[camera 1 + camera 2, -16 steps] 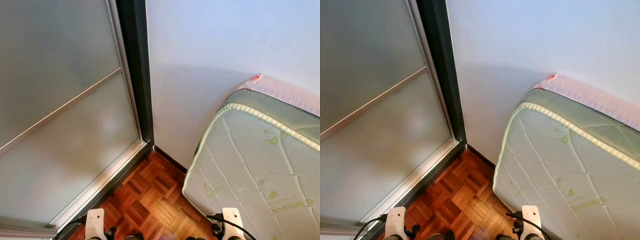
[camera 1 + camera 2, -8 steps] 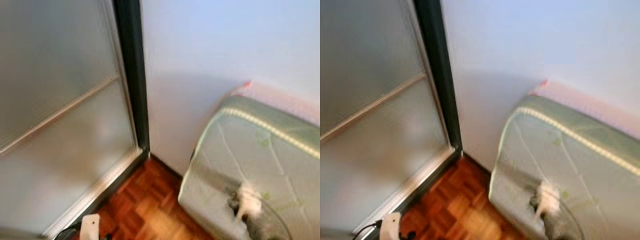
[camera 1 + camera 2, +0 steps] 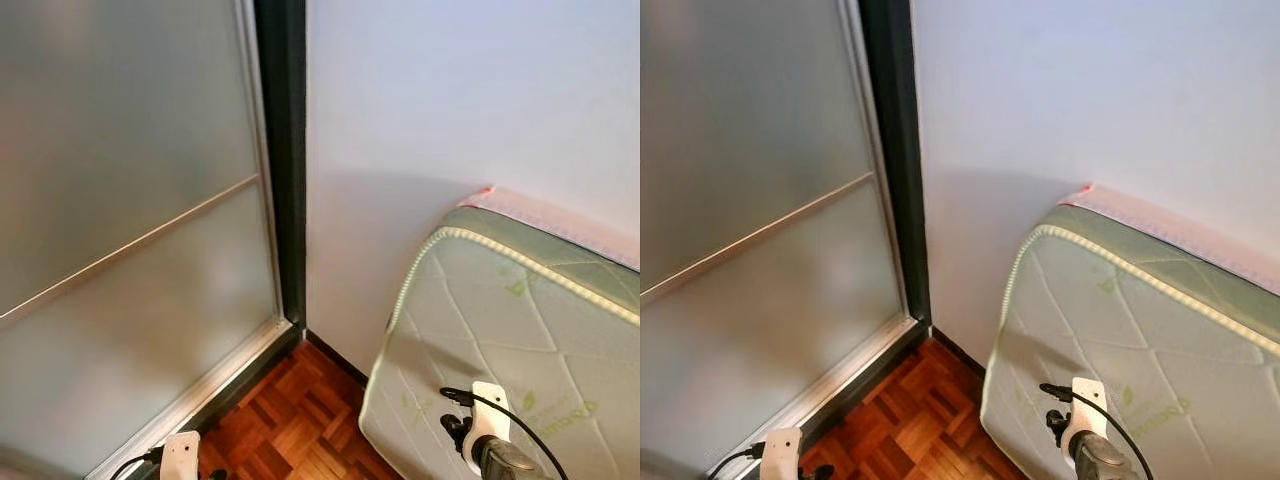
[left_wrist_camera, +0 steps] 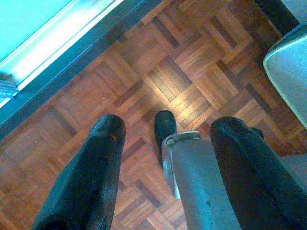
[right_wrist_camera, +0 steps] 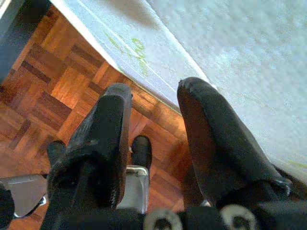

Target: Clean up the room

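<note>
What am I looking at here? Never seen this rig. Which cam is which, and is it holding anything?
It is a walking humanoid with two arms, each ending in two long black fingers. The two wide pictures come from a stereo camera on its head, looking forward and down into a room corner: a frosted sliding door on the left, a white wall, and a quilted mattress on the right, over a parquet floor. The right arm is raised in front of the mattress; the left hangs low.

The other two pictures come from wrist cameras looking along the fingers. The left gripper points down at the floor and the robot's own leg and foot. The right gripper hangs over the mattress edge. Both are open and hold nothing.
</note>
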{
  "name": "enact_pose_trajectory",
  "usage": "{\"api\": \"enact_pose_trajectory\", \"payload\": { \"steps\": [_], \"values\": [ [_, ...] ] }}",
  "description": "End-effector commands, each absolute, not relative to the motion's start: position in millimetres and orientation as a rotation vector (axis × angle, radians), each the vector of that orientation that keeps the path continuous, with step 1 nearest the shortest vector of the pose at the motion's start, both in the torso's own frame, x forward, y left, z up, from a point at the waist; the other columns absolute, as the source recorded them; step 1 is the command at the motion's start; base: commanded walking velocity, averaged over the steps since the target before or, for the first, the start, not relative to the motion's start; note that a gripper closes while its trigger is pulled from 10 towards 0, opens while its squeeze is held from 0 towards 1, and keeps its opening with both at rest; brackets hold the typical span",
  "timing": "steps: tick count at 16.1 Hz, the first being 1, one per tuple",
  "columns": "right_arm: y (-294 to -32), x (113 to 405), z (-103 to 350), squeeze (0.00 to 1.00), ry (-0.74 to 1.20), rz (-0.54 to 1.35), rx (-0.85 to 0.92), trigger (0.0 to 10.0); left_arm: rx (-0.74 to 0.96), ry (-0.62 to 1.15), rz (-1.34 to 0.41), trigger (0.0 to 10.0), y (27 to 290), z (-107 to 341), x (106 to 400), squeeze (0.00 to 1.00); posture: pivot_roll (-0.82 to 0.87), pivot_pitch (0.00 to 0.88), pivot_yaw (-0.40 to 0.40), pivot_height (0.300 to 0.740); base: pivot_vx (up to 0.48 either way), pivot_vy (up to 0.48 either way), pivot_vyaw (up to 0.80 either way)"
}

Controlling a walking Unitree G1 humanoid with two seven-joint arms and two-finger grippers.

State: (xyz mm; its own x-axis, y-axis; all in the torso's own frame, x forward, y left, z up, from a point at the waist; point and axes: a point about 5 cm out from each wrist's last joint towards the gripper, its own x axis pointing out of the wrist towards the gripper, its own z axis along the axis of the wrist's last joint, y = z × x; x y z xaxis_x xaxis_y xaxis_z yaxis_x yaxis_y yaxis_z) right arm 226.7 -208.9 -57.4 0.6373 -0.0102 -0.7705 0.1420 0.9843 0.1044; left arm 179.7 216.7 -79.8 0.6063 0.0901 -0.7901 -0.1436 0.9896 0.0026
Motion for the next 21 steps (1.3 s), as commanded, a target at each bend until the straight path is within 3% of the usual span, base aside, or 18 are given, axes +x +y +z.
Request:
{"api": "enact_pose_trajectory", "payload": {
  "steps": [1,12,21],
  "values": [
    [-207.8,227.1,-57.4,0.00,0.877,-0.089,0.175,10.0,-0.052,0.926,0.133,10.0,219.5,-81.9,174.3,0.00,0.01,0.000,-0.028,0.740,0.000,0.000,0.00],
    [-209.2,226.1,-57.9,0.00,0.885,-0.101,0.176,10.0,-0.063,0.929,0.133,10.0,218.7,-82.7,172.7,0.00,0.01,0.000,-0.034,0.740,0.000,0.000,0.00],
    [-209.1,225.9,-57.8,0.00,0.896,-0.041,0.106,10.0,-0.049,0.934,0.124,10.0,218.8,-83.4,171.0,0.00,0.00,0.000,-0.034,0.740,0.000,0.000,-0.73]
  ]
}}
